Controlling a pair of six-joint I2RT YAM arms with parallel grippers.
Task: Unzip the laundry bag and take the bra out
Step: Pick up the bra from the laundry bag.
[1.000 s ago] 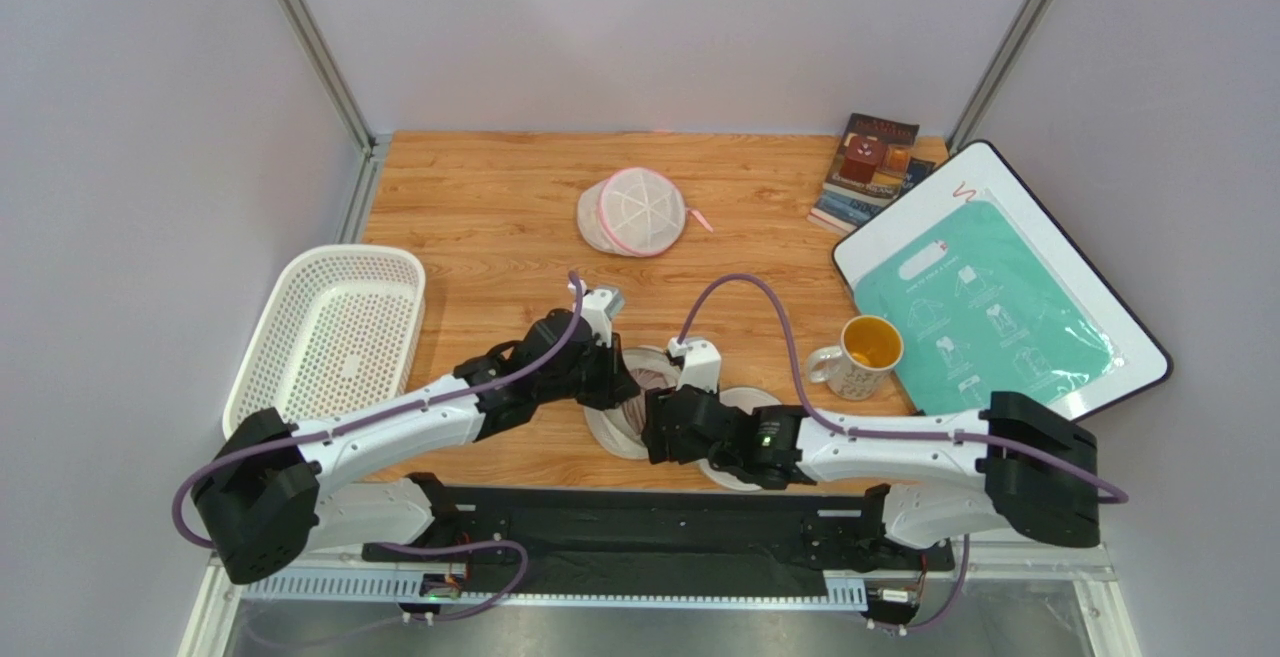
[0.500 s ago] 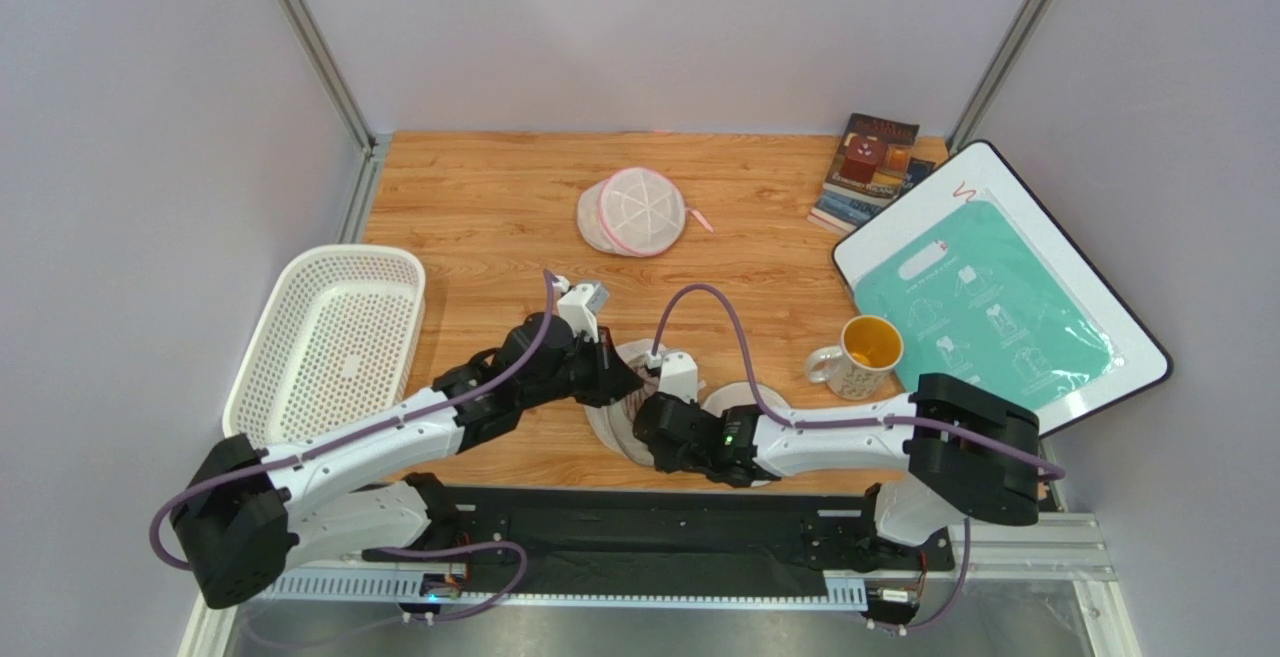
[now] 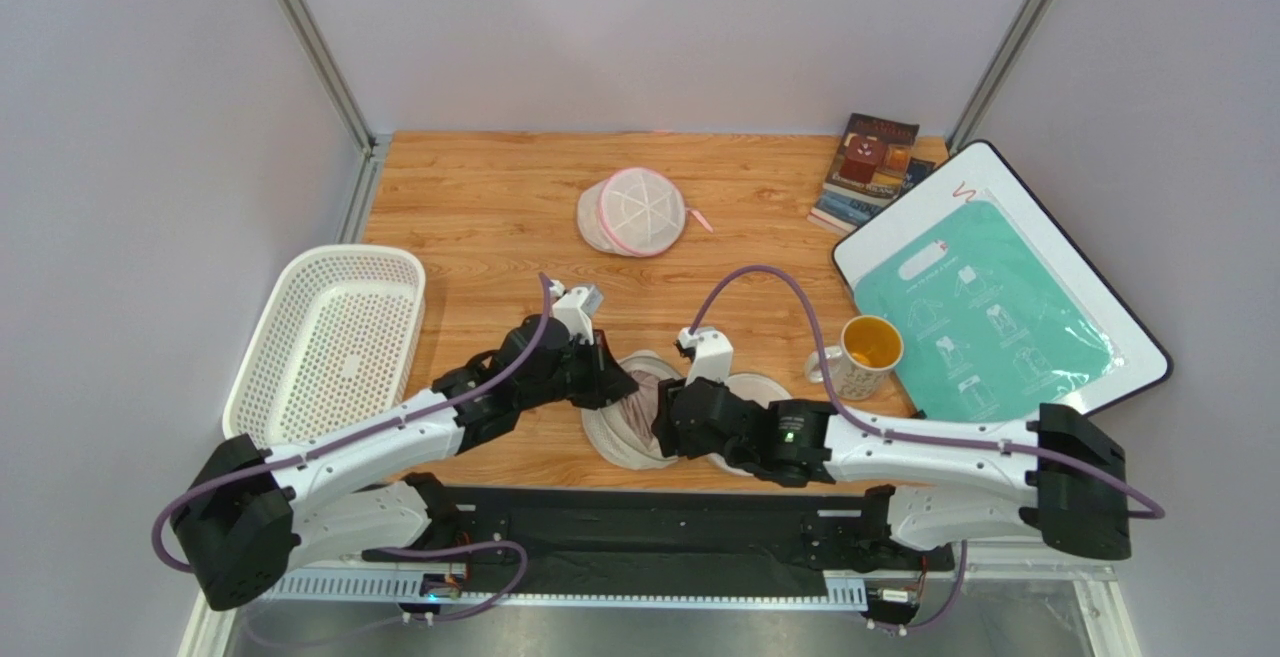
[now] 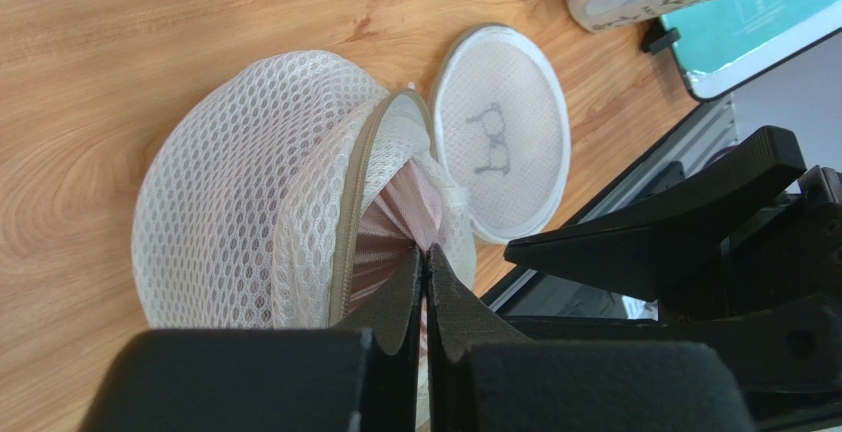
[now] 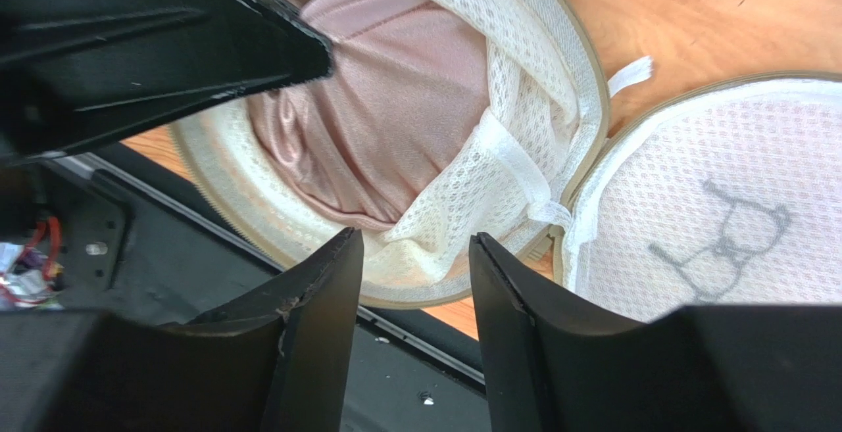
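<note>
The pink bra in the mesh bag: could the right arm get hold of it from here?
Probably yes. The laundry bag is unzipped and the bra lies exposed just beyond the open right gripper; only a loose mesh flap partly intervenes.

Laundry bags: one; laundry bag, taken as landmark
Bras: one; bra inside the laundry bag
Pink-trimmed mesh pouches: one; pouch well beyond the laundry bag
Baskets: one; white basket left of the laundry bag
Mugs: one; mug right of the laundry bag
Books: one stack; number in it cannot be told; far right beyond the laundry bag
Boards: one; white-rimmed board right of the laundry bag, past the mug
Grippers: two; left gripper and right gripper, both at the laundry bag
</note>
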